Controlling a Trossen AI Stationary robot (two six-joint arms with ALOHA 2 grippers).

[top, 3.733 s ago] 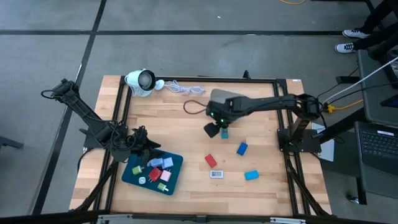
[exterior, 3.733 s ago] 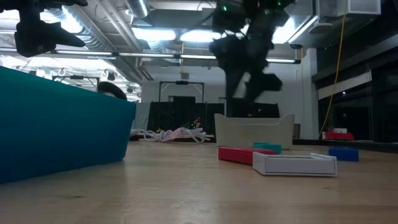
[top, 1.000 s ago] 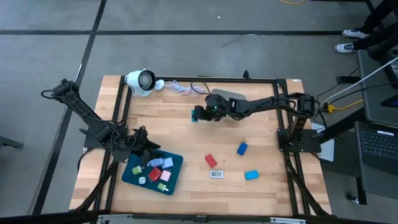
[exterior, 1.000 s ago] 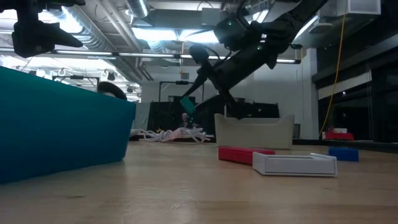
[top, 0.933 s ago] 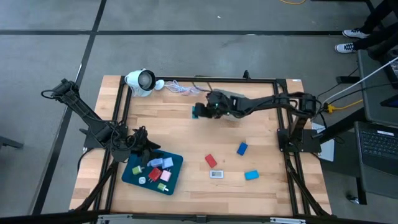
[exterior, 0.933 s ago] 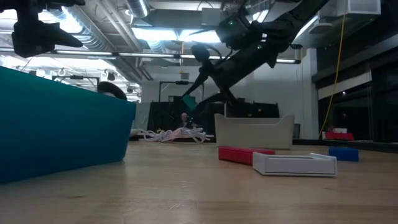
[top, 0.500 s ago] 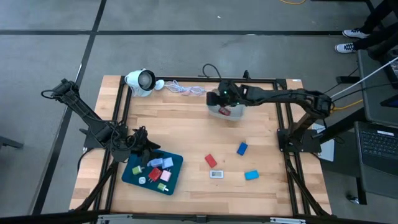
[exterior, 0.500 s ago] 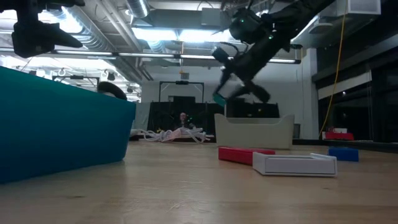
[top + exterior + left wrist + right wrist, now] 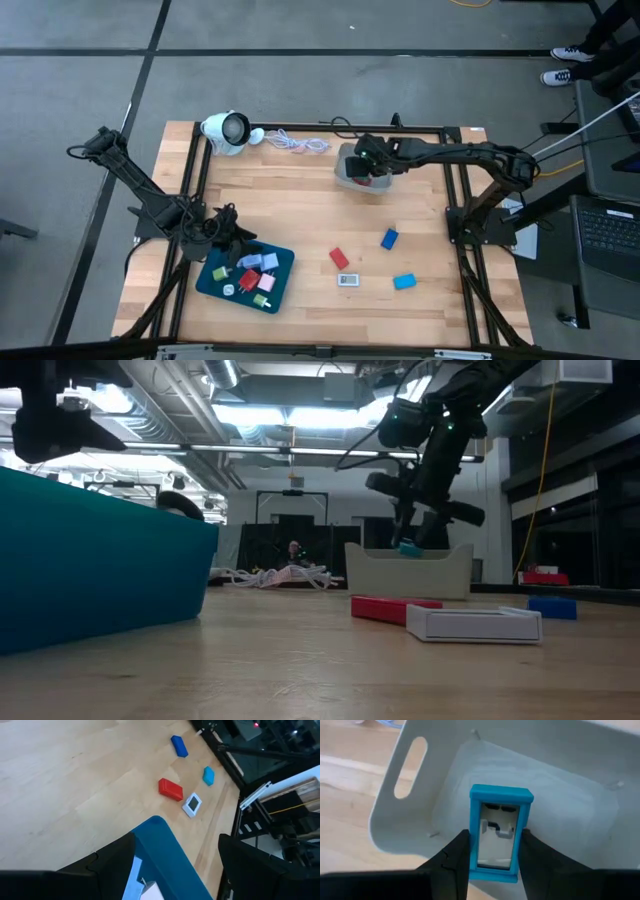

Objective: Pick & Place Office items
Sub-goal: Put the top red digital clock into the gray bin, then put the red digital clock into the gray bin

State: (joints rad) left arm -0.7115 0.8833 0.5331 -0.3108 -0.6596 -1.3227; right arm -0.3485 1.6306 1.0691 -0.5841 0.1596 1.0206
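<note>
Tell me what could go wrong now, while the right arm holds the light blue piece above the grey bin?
1. The right gripper clamps the light blue piece only near one end, so the piece could twist before release.
2. The piece hangs above the grey bin, close to one wall; an early drop may bounce out.
3. The left gripper waits at the teal tray, far away, and cannot help.

Teal tray [image 9: 283, 262], pale grey bin [image 9: 580, 775], light-blue piece [image 9: 500, 834] — red piece [image 9: 339, 258], white piece [image 9: 347, 280]
</note>
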